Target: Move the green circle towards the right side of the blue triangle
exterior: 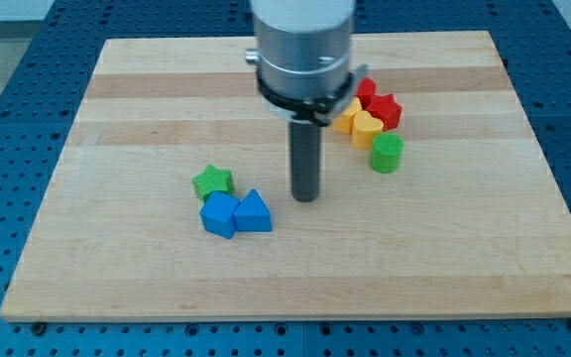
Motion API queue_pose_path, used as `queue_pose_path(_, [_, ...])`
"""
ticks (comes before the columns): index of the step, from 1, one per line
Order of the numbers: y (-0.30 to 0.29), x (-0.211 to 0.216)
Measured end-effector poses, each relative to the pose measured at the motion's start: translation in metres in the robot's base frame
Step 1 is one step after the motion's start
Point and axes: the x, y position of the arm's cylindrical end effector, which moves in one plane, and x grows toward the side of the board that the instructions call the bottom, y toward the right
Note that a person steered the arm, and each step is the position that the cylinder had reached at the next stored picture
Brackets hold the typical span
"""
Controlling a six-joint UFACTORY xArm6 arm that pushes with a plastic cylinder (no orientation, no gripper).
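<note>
The green circle (387, 153) stands right of the board's middle, just below a yellow block. The blue triangle (253, 212) lies left of centre, touching a blue block (219, 214) on its left. My tip (306, 196) rests on the board between them, a little up and right of the blue triangle and well left of the green circle. It touches neither.
A green star (212, 181) sits just above the blue block. A cluster of a yellow block (367, 128), an orange-yellow block (345, 121), a red star (386, 110) and a red block (366, 91) lies above the green circle. The wooden board (117, 119) lies on a blue perforated table.
</note>
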Motion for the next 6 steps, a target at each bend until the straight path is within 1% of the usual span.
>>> queue_pose_path(1, [0.054, 0.0])
queue_pose_path(2, [0.098, -0.012])
queue_pose_path(3, [0.123, -0.036])
queue_pose_path(4, [0.126, -0.062])
queue_pose_path(5, [0.123, -0.072])
queue_pose_path(6, [0.112, -0.07])
